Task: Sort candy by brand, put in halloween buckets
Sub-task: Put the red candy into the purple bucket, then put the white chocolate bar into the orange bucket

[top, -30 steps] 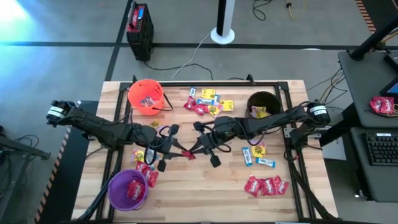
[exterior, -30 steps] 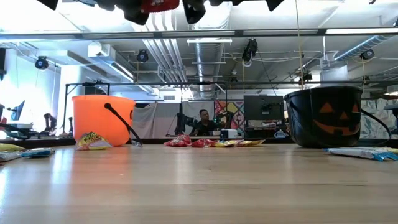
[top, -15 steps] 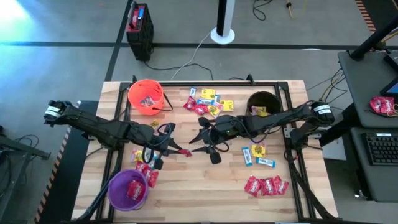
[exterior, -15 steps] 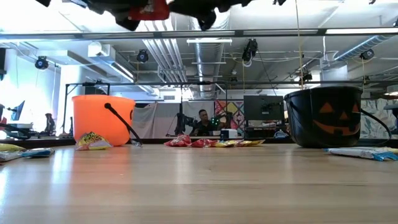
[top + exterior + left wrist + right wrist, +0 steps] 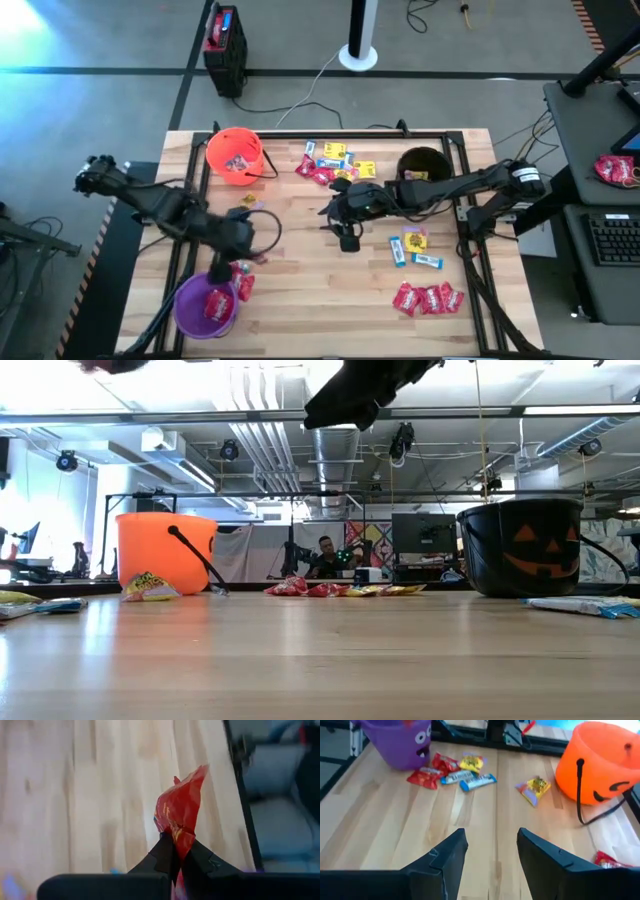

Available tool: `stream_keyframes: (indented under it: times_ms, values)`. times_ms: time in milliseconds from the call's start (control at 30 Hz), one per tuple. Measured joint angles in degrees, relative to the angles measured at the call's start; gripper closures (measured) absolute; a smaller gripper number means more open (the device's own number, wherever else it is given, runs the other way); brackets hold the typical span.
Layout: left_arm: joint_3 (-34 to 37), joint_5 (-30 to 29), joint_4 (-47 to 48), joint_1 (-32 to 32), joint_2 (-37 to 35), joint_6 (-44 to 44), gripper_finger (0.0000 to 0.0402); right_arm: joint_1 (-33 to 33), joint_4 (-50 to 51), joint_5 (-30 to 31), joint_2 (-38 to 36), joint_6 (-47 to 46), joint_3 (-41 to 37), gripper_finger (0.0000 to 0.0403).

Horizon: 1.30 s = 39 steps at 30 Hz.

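Note:
My left gripper (image 5: 243, 252) is shut on a red candy packet (image 5: 180, 812), above the table beside the purple bucket (image 5: 205, 305). My right gripper (image 5: 492, 845) is open and empty above the table's middle (image 5: 346, 236). The orange bucket (image 5: 235, 155) stands at the far left and the black bucket (image 5: 423, 165) at the far right. Both hold some candy. Loose candies lie in a far-middle pile (image 5: 330, 165), by the purple bucket (image 5: 236, 280), and at the near right (image 5: 427, 297). My left gripper pinches one end of the red packet (image 5: 176, 836) between its two fingertips. The rest of the crumpled packet sticks out past the fingers, clear of the wooden table top.
Blue-and-white and yellow packets (image 5: 412, 250) lie right of the right gripper. A dark frame rail runs along the table's edges (image 5: 465, 200). The low view shows the orange bucket (image 5: 165, 550) and the black bucket (image 5: 520, 545) standing on the table top.
My left gripper has carried the red packet from the table's middle toward the left and near edge, up beside the purple bucket. My right gripper has drawn back a little toward the table's right, away from the packet.

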State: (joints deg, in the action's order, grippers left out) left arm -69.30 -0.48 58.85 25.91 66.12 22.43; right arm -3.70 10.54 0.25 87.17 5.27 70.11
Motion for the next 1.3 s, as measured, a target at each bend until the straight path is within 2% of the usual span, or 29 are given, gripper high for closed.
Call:
stream_keyframes:
  times_ms: [67,233,467,667,867,1067,1167,1300]
  values:
    - [-3.78,1.34,6.99,2.39,1.93,3.19,0.0399,0.10,0.12,0.00,0.30,0.05,-0.07,0.0236]
    - [-9.37,10.12,18.76,8.09,6.27,13.85,0.0400,0.17,-0.13,-0.02,0.32,0.17,-0.11,0.0234]
    - [-8.49,16.31,19.77,15.66,9.75,23.72,0.0400,0.17,-0.08,-0.06,0.32,0.23,-0.11,0.0232]
    - [-7.40,12.91,20.24,18.58,12.04,29.50,0.0382,0.17,-0.08,-0.11,0.32,0.48,-0.11,0.0229]
    - [-6.83,13.01,20.16,19.22,13.34,30.79,0.0343,0.15,-0.07,-0.11,0.32,0.51,-0.11,0.0227]
    - [-6.55,12.67,20.27,19.51,12.94,31.63,0.0322,0.15,-0.05,-0.15,0.32,-0.13,-0.11,0.0225]
    - [-6.53,8.48,20.29,19.42,12.49,30.34,0.0320,0.15,0.01,-0.13,0.32,-1.51,-0.11,0.0227]
    - [-7.05,-2.42,20.27,19.45,12.13,25.12,0.0320,0.23,2.18,1.21,0.31,-11.27,-0.11,0.0231]
